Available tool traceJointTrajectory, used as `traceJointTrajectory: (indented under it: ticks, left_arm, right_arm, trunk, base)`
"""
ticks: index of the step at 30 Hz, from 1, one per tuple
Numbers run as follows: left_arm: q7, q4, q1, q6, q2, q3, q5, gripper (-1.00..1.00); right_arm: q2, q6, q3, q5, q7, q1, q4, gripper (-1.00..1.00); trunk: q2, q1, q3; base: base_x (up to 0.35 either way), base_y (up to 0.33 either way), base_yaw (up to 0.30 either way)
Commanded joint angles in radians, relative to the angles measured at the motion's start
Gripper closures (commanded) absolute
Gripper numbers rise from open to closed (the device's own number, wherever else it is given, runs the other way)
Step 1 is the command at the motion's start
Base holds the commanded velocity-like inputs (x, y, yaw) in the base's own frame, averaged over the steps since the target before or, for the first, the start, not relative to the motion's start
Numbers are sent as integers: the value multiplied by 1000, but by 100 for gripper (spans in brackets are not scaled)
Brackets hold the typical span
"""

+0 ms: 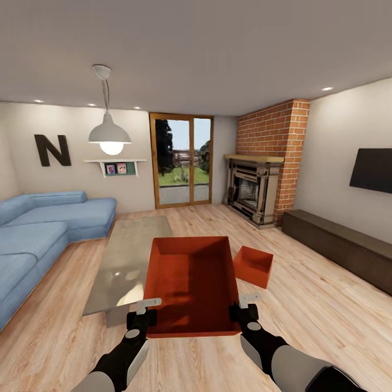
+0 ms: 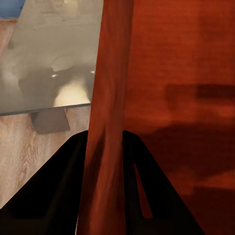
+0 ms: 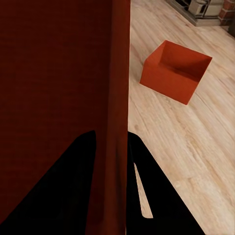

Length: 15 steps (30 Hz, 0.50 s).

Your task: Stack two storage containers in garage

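Note:
I hold one orange-red storage container in the air in front of me, in the living room. My left gripper is shut on its left wall, one finger on each side. My right gripper is shut on its right wall in the same way. The second storage container stands on the light wood-plank flooring just right of the held one, and shows in the right wrist view as an open box. The garage is out of view.
A glass table stands left of the held box, with a blue sofa beyond it. A brick fireplace and a long dark cabinet line the right wall. Glass doors are straight ahead.

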Motion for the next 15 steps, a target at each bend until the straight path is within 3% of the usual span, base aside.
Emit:
traceJointTrajectory:
  ticks: [1,7,15]
  left_arm:
    - [28,2,-1,-3,1,27,43,100]
    - [28,3,-1,-2,2,27,46,100]
    - [28,3,-1,-4,3,27,46,100]
  right_arm:
    - [0,-23,-38,4,-2,-1,-2,100]
    - [0,-22,-39,3,-2,-1,-2,100]
    - [0,-22,-40,3,-2,-1,-2,100]
  trunk:
    - [-1,0,-2]
    - [-1,0,-2]
    - [-1,0,-2]
  base:
    - [0,0,12]
    - [0,0,86]
    - [0,0,265]
